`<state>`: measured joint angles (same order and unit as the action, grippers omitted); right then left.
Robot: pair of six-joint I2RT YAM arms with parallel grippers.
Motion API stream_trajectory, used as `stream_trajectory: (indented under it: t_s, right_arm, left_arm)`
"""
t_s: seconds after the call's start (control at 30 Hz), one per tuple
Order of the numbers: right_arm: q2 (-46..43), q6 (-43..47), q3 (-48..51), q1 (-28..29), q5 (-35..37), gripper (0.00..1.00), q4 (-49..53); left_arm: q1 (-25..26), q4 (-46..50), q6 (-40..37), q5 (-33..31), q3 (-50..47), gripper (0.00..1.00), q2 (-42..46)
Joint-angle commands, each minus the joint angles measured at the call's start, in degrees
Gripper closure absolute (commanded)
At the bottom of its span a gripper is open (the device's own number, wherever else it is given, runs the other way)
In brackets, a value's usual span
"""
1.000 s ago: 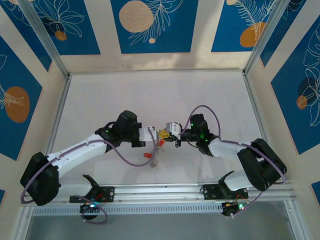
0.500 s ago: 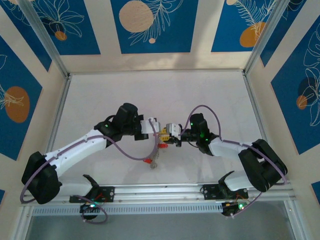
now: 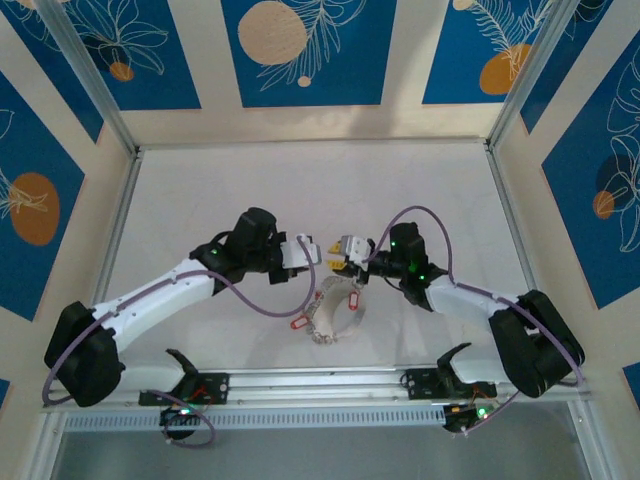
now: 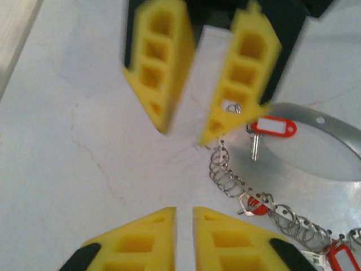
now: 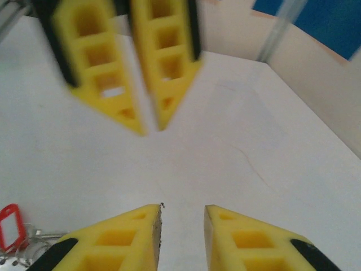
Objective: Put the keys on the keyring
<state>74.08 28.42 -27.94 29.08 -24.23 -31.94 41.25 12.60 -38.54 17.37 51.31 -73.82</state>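
Note:
The keyring [image 3: 322, 303] lies flat on the table below both grippers, a thin silvery hoop. In the left wrist view it is a wide metal band [image 4: 319, 153] with a chain of small rings [image 4: 227, 176] and red-tagged keys [image 4: 272, 127] beside it. More red tags [image 3: 298, 322] sit at the hoop's left end. My left gripper [image 3: 309, 254] hovers above the table, its jaws a narrow slit apart with nothing between them [image 4: 184, 212]. My right gripper [image 3: 334, 249] faces it tip to tip, open and empty [image 5: 182, 212].
Bare white tabletop [image 3: 300, 190] stretches behind the grippers to the patterned back wall. A metal rail [image 3: 320, 380] runs along the near edge. A red tag [image 5: 9, 226] lies at the left of the right wrist view.
The keyring hung between the two grippers; now it has dropped and lies spread flat on the table. The right gripper has let go, opened and drawn back a little.

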Motion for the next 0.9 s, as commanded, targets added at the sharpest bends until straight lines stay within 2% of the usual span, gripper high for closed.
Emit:
stream_trajectory:
  t_s: [0.0,0.1,0.17,0.3,0.4,0.57,0.73,0.87]
  right_arm:
    - [-2.8,-9.2,1.1,-1.2,7.7,0.66,-2.2]
    - [-5.4,-23.3,1.0,-2.5,21.6,0.50,1.3]
    - [-7.2,-34.3,-0.3,-5.2,28.6,0.47,8.7]
    - [-7.7,-53.5,-2.5,-14.0,27.1,0.48,21.5]
    - [-5.4,-60.4,-3.8,-19.3,22.3,0.49,26.1]
    - [-0.9,-65.8,-5.5,-24.1,16.4,0.50,30.4]
    - [2.3,-67.7,-6.5,-26.3,14.3,0.51,32.7]
    - [2.6,-68.5,-5.8,-26.7,14.4,0.52,31.3]
  left_arm:
    - [-0.5,-6.6,7.2,5.5,-2.4,0.72,-2.3]
    - [1.0,-10.7,10.1,7.2,-2.0,0.60,-5.4]
    - [2.4,-10.6,10.9,7.5,0.0,0.58,-8.5]
    - [6.6,-13.3,13.9,7.1,2.8,0.55,-15.3]
    - [9.4,-14.2,14.6,5.6,4.9,0.55,-20.3]
    - [13.1,-13.4,12.3,2.5,7.7,0.54,-26.4]
    - [14.9,-14.2,12.7,-0.5,9.5,0.53,-29.8]
    - [16.6,-12.8,11.2,-6.0,11.1,0.54,-32.6]
